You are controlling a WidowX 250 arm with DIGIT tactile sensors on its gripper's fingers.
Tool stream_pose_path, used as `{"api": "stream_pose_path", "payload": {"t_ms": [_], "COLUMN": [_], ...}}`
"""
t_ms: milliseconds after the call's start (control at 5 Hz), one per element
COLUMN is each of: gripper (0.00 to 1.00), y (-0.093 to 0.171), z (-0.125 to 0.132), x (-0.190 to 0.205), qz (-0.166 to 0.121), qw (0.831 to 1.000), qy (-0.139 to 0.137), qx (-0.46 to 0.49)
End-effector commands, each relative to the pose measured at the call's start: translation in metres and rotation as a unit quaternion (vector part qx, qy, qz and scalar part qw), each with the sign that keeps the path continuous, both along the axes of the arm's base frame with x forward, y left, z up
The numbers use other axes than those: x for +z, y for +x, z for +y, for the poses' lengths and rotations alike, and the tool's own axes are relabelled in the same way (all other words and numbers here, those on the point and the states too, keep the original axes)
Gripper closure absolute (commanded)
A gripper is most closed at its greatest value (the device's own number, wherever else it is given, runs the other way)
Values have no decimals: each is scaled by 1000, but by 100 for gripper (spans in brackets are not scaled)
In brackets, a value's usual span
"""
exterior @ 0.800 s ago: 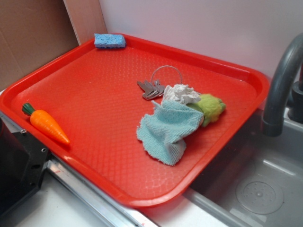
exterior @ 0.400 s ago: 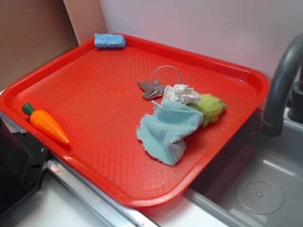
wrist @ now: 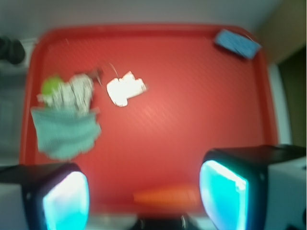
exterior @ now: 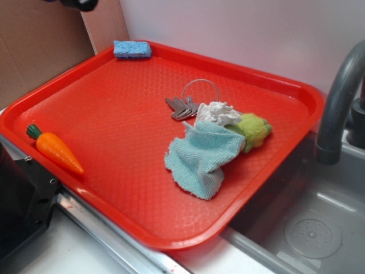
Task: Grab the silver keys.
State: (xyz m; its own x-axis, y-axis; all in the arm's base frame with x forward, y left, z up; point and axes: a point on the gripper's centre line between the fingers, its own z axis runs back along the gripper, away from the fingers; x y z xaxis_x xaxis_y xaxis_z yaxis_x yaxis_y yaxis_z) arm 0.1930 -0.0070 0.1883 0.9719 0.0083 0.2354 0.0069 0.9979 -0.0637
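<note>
My claw (wrist: 144,191) hangs released, high above the tray (exterior: 74,85). The silver keys (exterior: 182,107) lie toward its far edge, touching the rag bundle (exterior: 211,142); I risk snagging cloth instead.

The tray (exterior: 114,120) under me looks like glossy red plastic with a fine pebbled texture. The silver keys (exterior: 181,107) are flat grey metal on a thin wire ring, glaring white in my wrist view. The light blue cloth (exterior: 197,160) is nubbly and matt. The carrot (exterior: 56,149) is smooth, shiny plastic; the blue sponge (exterior: 132,49) looks porous and dull.
</note>
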Motion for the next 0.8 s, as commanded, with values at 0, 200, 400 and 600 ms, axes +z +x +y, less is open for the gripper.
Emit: {"api": "stream_pose_path", "payload": {"t_ms": [0,200,400,600], "gripper": [0,0,0,0], "y": [46,62,62,62], "z": [4,-8,-8,-8], "x": [-36,-68,-68,-68], "qz": [-45,-69,-69,-69], "qw": [995,990,990,990], "qy": [-79,-106,-106,-106], "qx": [-31,-54,-54,-54]}}
